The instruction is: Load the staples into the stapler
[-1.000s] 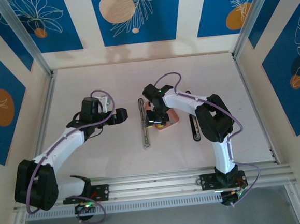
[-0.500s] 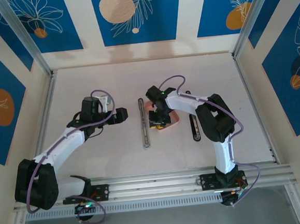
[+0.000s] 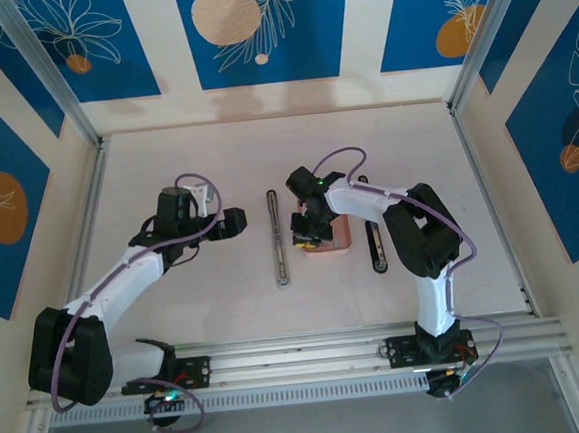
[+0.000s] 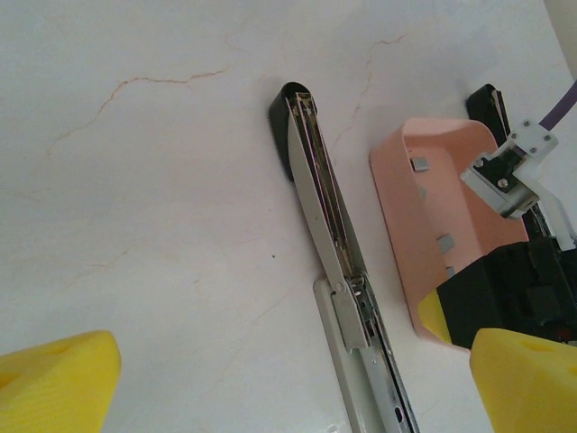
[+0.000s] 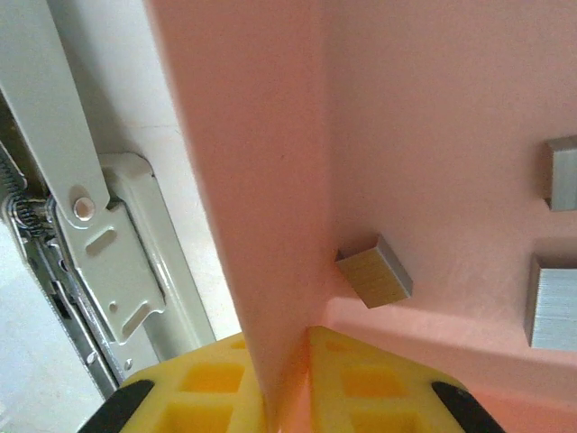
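The stapler (image 3: 279, 239) lies opened out in a long line at the table's middle, its silver rail (image 4: 321, 200) ending in a black tip. Right beside it stands the shallow pink tray (image 3: 338, 235), holding several small grey staples (image 5: 375, 273) on its floor (image 4: 420, 163). My right gripper (image 3: 305, 232) is shut on the tray's left wall (image 5: 270, 225), one yellow pad (image 5: 207, 388) on each side of it. My left gripper (image 3: 232, 224) hovers open left of the stapler, holding nothing, its yellow fingertips (image 4: 54, 383) wide apart.
A separate narrow black bar (image 3: 375, 247) lies right of the tray, its end peeking past the tray (image 4: 487, 97). The right arm's cable loops above the tray. Bare table lies left of the stapler and along the back.
My right gripper has shifted slightly right and toward the front and has closed on the tray's wall, and the tray has turned from tilted to square with the stapler. The left arm has not moved.
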`<state>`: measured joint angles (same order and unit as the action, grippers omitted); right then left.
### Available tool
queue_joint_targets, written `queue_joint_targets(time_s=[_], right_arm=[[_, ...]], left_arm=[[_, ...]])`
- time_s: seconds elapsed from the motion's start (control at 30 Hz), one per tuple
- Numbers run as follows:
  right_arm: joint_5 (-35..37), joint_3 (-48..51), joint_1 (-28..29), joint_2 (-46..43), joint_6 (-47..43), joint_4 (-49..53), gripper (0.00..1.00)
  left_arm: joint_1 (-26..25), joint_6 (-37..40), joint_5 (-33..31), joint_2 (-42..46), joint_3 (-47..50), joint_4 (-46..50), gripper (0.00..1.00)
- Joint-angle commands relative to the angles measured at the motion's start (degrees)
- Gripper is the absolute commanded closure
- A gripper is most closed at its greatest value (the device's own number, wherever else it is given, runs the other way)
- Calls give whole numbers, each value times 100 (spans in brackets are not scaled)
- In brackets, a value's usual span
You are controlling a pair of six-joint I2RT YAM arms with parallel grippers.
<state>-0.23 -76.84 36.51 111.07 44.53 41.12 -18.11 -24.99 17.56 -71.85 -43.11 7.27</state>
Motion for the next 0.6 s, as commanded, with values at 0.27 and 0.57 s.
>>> queue_joint_targets(time_s=[0.27, 0.57], right_arm=[[84, 171, 163, -422, -111, 329, 83], [178, 281, 345, -629, -224, 497, 77]], left_arm=[[65, -21, 87, 15, 123, -189, 1], [63, -54, 110, 118, 198, -230, 1]])
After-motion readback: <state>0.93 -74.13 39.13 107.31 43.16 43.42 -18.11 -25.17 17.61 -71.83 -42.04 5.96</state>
